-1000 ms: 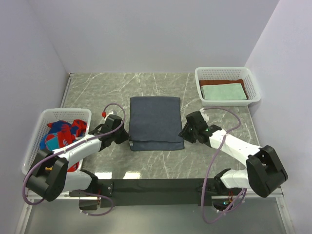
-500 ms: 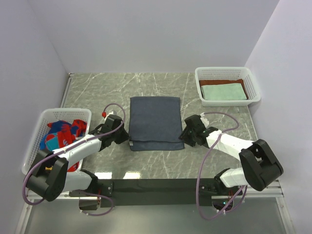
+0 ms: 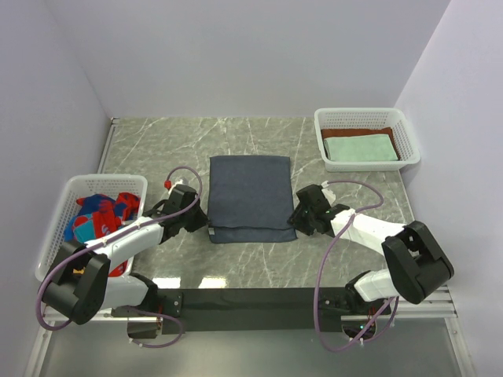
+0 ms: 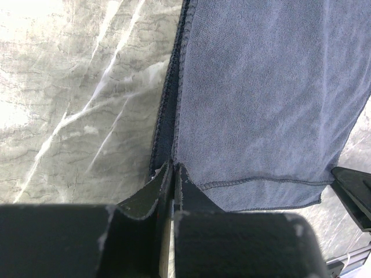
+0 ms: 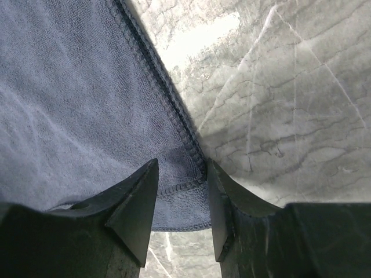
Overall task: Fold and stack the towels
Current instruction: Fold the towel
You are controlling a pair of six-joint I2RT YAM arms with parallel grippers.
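A dark slate-blue towel [image 3: 251, 196] lies folded on the marble table, with a narrow flap along its near edge. My left gripper [image 3: 206, 222] sits at its near-left corner. In the left wrist view the jaws [image 4: 174, 169] are pressed together on the towel's [image 4: 266, 92] left hem. My right gripper [image 3: 300, 216] is at the near-right corner. It is open, and its fingertips [image 5: 181, 185] straddle the stitched corner of the towel [image 5: 69, 104] without pinching it.
A white mesh basket [image 3: 365, 114] at the back right holds a mint-green towel [image 3: 360, 148] folded on a rust-brown one [image 3: 391, 133]. Another basket [image 3: 94, 181] at the left holds red and blue patterned towels [image 3: 98, 214]. Cables loop over both arms.
The right gripper has come down a little at the towel's near-right corner. The left arm has not moved.
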